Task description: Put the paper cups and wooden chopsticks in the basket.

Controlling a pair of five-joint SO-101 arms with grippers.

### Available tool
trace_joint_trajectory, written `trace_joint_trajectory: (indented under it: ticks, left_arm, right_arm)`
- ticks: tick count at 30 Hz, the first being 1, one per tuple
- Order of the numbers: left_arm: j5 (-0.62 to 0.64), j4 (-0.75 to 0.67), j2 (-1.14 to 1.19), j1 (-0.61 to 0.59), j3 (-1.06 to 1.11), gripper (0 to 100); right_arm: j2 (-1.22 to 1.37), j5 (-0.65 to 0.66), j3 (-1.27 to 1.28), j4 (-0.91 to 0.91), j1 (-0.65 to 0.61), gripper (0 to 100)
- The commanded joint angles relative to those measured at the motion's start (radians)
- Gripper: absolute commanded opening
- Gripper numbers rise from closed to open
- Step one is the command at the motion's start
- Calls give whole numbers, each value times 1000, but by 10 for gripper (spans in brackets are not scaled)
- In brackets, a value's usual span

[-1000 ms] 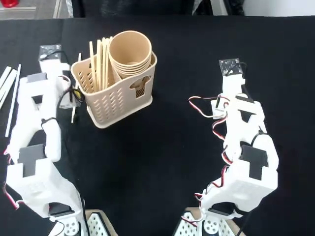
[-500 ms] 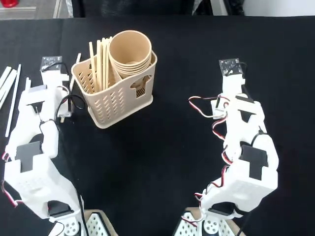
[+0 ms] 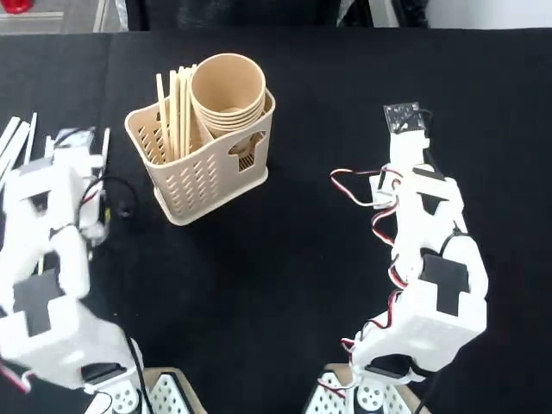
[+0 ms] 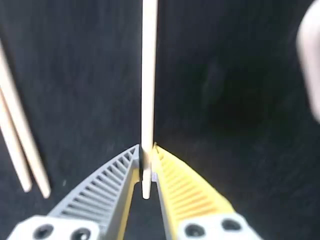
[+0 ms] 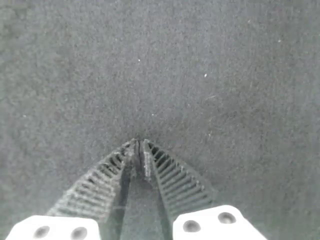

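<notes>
Black cloth covers the surface (image 3: pixel 302 103), where the basket (image 3: pixel 207 177) already holds the paper cups (image 3: pixel 228 86), as the left arm (image 3: pixel 52 224) swings back from its side, elbow folded, left end effector (image 4: pixel 146 165) pinched tight on one wooden chopstick (image 4: pixel 149 75) yet to go in; the right end effector (image 5: pixel 137 150) stays closed, empty.

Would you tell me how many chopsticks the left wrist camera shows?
3: one chopstick clamped in the left gripper, two loose chopsticks lying together on the black cloth; others may be out of frame.
</notes>
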Motion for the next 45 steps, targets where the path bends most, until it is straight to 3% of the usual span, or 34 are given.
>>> trace_joint_trajectory:
  ticks: [1,6,12,16,23,28,41,45]
  left_arm:
    - [-78,-41,-152,-102,147,30]
    - [-107,-167,-262,-242,248,66]
    - [-101,-181,-261,-219,245,368]
    - [-100,-207,-252,-165,156,334]
    - [-92,-222,-155,-171,-105,318]
    - [-92,-72,86,-174,-407,318]
    - [-92,120,750,-131,-1167,312]
    - [-92,226,914,-134,-1323,194]
  right_arm:
    - [-59,12,-1,-5,3,14]
    - [-59,12,-1,-5,3,14]
    - [-59,12,-1,-5,3,14]
    - [-59,11,1,-3,3,14]
    - [-59,11,1,-3,3,14]
    - [-59,11,1,-3,3,14]
    - [-59,11,1,-5,3,14]
    - [-59,11,1,-5,3,14]
